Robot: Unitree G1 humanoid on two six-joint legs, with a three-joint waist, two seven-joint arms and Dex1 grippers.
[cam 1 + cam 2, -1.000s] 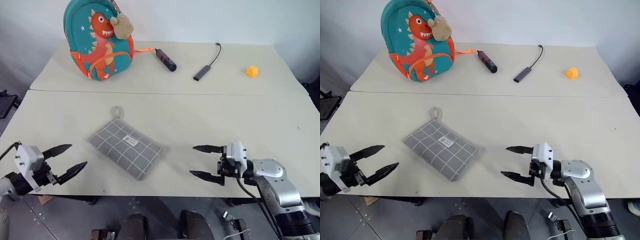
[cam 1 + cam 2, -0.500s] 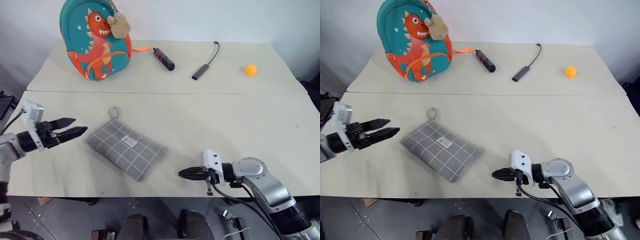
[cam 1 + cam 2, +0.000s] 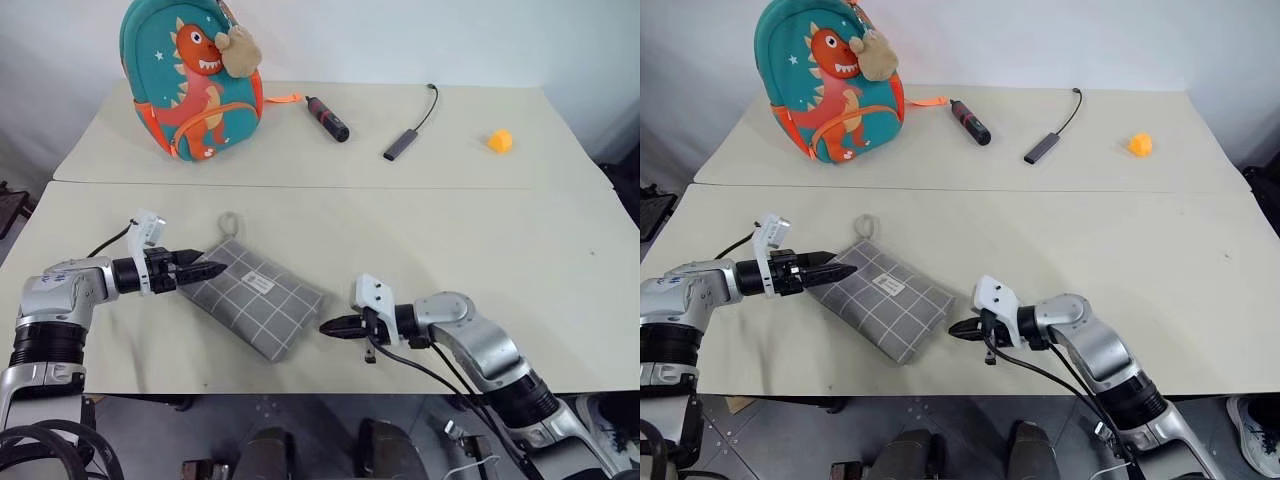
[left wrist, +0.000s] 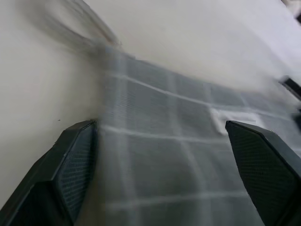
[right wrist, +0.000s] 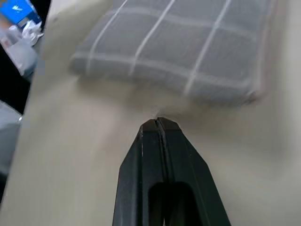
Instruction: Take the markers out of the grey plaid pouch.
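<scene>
The grey plaid pouch (image 3: 252,297) is lying flat on the near table (image 3: 480,250), angled so its corner loop (image 3: 232,222) is pointing toward the far side and its small white label (image 3: 262,284) is facing up. It is looking closed, and no markers are showing outside it.

The left gripper (image 3: 203,270) is reaching in from the robot's left, its black fingers spread wide and sitting at the pouch's left end, just over the fabric near the loop corner. In the left wrist view the two fingertips (image 4: 77,155) are standing far apart with the plaid cloth (image 4: 178,155) spanning the space between them; whether they are touching the cloth is not clear, and they are gripping nothing.

The right gripper (image 3: 328,327) is pointing toward the pouch's right end from the other side, its fingers pressed fully together with nothing between them. The right wrist view is showing the joined tips (image 5: 158,125) just short of the pouch's edge (image 5: 188,56), resting low over the tabletop.

On the far table (image 3: 300,150), well apart from the pouch, a teal dinosaur backpack (image 3: 195,75) is standing upright. Beside it a black-and-red cylinder tool (image 3: 328,118) is lying, then a dark stick on a cable (image 3: 402,144), and a small orange object (image 3: 500,141) toward the right.
</scene>
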